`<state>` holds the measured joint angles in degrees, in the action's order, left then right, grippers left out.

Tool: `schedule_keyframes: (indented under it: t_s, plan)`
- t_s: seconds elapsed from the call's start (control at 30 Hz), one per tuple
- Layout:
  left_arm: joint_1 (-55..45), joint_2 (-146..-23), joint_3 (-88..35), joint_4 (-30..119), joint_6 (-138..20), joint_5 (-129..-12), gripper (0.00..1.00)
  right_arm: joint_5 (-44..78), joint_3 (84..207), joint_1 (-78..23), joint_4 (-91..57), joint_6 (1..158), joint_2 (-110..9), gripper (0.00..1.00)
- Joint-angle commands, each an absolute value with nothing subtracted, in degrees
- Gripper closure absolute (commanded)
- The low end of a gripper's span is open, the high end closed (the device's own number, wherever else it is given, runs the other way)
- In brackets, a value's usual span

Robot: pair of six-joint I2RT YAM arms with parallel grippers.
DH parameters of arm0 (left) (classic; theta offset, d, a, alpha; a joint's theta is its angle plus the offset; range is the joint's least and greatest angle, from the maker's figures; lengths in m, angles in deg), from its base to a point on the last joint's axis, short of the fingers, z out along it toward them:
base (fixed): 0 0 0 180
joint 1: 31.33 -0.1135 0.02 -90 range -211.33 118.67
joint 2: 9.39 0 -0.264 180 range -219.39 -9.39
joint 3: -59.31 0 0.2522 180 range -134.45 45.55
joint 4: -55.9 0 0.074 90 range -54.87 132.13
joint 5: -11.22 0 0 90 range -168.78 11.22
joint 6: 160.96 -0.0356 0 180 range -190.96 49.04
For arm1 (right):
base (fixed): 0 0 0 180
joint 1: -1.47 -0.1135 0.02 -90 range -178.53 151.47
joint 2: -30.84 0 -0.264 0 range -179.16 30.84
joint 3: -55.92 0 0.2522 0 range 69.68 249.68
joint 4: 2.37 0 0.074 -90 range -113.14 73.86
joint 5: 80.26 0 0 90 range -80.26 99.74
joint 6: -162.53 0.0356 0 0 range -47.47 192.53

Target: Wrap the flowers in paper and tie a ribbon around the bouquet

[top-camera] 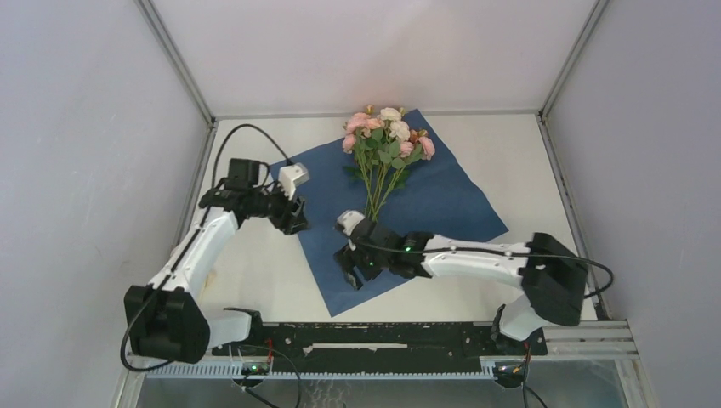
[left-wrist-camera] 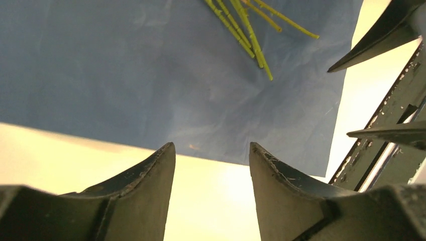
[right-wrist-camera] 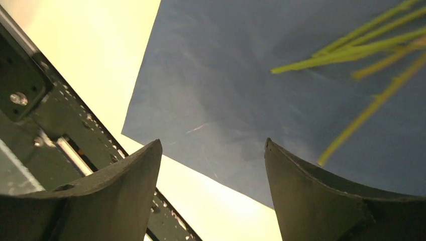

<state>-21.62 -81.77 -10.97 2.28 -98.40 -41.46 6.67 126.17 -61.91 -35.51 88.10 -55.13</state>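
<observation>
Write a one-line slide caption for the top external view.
Flowers lie on the unfolded blue paper; left arm and right arm poised at its near edge, jaws open, empty.

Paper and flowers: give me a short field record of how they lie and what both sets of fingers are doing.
paper: flat, unfolded, one corner toward the arms
flowers: lying on the paper, blooms at its far corner, stems toward the arms
ribbon: not seen in any view
left fingers: open, empty, by the paper's left edge
right fingers: open, empty, over the paper's near corner
wrapping: not started
</observation>
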Motion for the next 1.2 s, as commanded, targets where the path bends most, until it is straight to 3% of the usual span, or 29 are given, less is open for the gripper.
schedule_keyframes:
  t_s: [0.0, 0.2, 0.37, 0.43, 0.53, 0.7, 0.77, 0.87, 1.07, 1.17]
  plan:
    - [-28.29, -78.54, -6.89, -0.49, -103.93, -35.44, 0.39, 9.12, 127.25, -65.66, -28.52, 84.61, -61.19, 0.15]
    - [-34.54, -80.19, -5.60, -0.67, -102.56, -34.00, 0.38, 10.81, 128.95, -68.72, -30.20, 84.30, -68.54, 0.11]
    - [-34.69, -78.84, -4.97, -0.20, -102.05, -33.04, 0.38, 11.06, 129.78, -68.80, -33.33, 85.12, -74.21, 0.16]
    - [-34.76, -77.79, -4.83, -0.24, -101.55, -32.99, 0.38, 10.23, 129.90, -68.75, -34.85, 85.81, -75.10, 0.27]
    - [-34.70, -75.89, -4.73, -0.63, -101.51, -33.25, 0.38, 8.38, 129.89, -68.66, -36.17, 86.71, -75.22, 0.61]
    - [-34.71, -74.74, -5.19, -2.39, -100.89, -32.69, 0.38, 5.47, 129.90, -68.67, -36.09, 87.79, -74.71, 0.86]
    - [-34.72, -74.07, -4.60, -3.23, -101.15, -32.07, 0.38, 4.83, 129.89, -68.68, -36.25, 88.07, -74.59, 1.00]
    - [-33.78, -72.15, -3.11, -6.29, -104.49, -31.33, 0.38, 5.73, 129.89, -68.79, -36.27, 87.56, -73.27, 0.96]
    - [-32.89, -69.66, -3.99, -11.57, -106.66, -30.19, 0.38, 6.71, 129.16, -75.94, -31.85, 79.81, -66.70, 0.48]
    - [-33.00, -70.08, -3.45, -8.62, -101.88, -31.82, 0.38, 8.64, 129.18, -76.40, -28.23, 79.88, -66.82, 0.32]
